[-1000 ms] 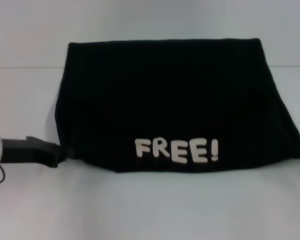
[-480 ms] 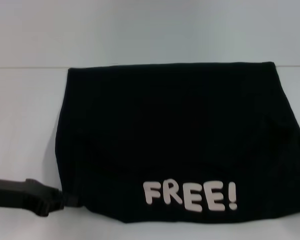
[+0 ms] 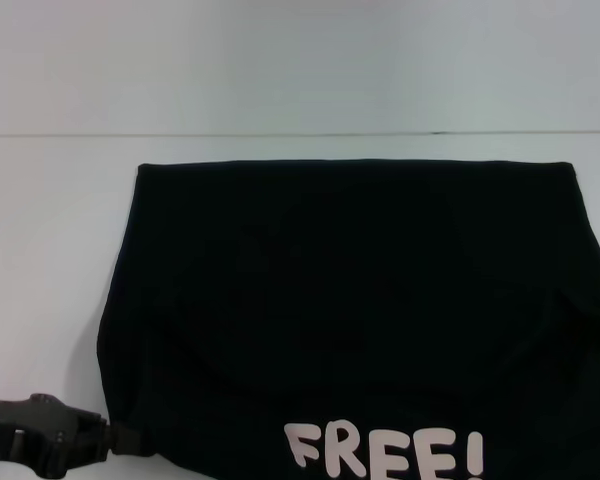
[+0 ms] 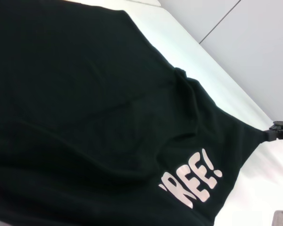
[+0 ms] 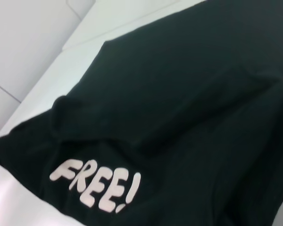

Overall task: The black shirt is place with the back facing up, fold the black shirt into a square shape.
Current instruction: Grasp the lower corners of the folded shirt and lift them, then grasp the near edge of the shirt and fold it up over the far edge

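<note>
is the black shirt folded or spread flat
Folded, partly: the black shirt is doubled over, printed side with FREE! lettering showing, near corner held by the left gripper.

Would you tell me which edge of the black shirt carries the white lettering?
The near edge of the black shirt, toward the robot: the FREE! lettering runs along it, beside the left gripper. The far edge is plain.

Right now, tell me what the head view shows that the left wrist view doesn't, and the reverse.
Only the head view shows the left hand at the black shirt's near left corner, and the shirt's straight far edge. Only the left wrist view shows the right hand clamped on the opposite corner, pulling the fabric taut. Both show the shirt lying on the white table with the pale FREE! print facing up.
</note>
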`<move>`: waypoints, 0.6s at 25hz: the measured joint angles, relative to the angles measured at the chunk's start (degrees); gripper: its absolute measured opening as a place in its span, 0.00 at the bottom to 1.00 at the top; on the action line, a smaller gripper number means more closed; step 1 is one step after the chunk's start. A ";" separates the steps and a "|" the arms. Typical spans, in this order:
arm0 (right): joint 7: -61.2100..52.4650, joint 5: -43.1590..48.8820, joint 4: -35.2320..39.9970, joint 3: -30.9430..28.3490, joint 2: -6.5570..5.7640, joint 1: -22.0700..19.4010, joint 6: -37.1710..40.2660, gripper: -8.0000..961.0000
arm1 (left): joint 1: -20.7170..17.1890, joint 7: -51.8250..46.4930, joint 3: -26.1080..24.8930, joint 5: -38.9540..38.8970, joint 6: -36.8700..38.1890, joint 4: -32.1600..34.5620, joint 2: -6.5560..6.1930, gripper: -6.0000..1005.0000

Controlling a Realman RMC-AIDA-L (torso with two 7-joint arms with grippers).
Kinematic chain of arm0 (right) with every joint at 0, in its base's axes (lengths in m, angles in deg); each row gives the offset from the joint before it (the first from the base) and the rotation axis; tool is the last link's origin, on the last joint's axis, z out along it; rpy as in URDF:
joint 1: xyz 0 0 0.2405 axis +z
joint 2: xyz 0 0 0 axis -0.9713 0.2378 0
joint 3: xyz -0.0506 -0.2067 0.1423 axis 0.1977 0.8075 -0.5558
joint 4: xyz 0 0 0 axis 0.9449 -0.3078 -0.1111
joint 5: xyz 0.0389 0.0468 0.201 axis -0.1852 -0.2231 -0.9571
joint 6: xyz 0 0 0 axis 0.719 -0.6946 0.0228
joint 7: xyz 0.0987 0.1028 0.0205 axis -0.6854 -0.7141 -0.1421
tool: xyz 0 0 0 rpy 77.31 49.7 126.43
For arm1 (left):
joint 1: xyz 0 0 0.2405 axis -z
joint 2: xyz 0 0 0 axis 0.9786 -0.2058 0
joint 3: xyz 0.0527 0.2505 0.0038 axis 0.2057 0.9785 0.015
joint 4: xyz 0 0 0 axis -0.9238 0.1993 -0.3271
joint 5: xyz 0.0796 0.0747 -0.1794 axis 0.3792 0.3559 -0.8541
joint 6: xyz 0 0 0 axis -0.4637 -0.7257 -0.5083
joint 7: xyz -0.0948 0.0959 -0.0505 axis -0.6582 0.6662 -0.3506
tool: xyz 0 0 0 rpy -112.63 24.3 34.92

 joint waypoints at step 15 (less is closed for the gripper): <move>-3.27 -0.11 -0.01 -7.62 -1.81 14.25 -6.53 0.01 | 14.27 -3.47 0.35 -0.48 -17.62 -11.66 -4.65 0.01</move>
